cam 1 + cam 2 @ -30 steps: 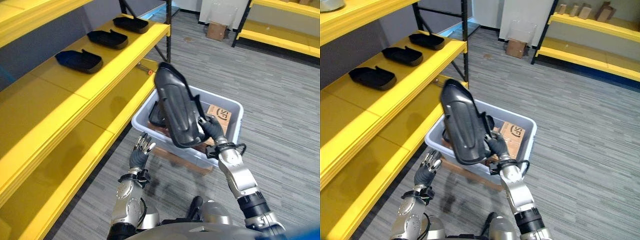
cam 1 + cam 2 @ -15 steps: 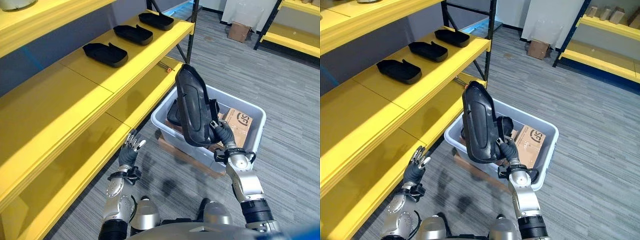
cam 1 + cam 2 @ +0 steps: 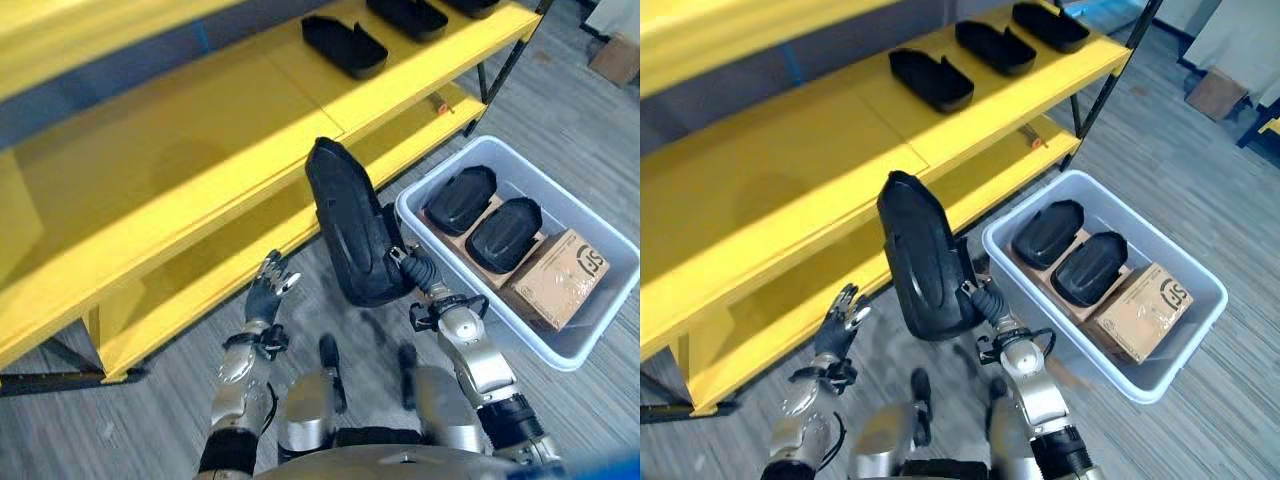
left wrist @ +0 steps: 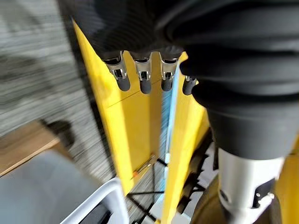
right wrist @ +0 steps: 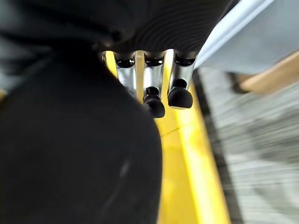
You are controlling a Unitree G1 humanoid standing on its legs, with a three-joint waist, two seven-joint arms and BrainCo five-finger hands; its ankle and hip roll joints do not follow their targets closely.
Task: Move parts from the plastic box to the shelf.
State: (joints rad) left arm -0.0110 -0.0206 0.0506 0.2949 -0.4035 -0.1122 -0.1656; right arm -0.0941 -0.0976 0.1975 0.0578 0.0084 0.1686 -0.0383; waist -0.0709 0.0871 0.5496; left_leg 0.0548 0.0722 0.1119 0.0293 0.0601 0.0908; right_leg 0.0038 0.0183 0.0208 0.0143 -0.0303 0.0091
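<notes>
One black moulded part [image 3: 350, 235] stands upright, pinched at its lower end by my right robot hand [image 3: 418, 276], between shelf [image 3: 200, 150] and plastic box [image 3: 590, 340]. It looks stiff, light, smooth; I'd grip its rim. Left robot hand [image 3: 268, 295] spread, idle.

Matt black plastic part [image 3: 348, 232]; smooth pale grey plastic box [image 3: 600, 335]; brown cardboard carton [image 3: 558, 278] inside it; glossy yellow painted shelf [image 3: 190, 150]; grey ribbed carpet floor [image 3: 150, 430].

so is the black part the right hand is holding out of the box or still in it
Out. The right hand holds the black part upright above the floor, beside the grey plastic box and clear of its rim; two parts remain inside.
</notes>
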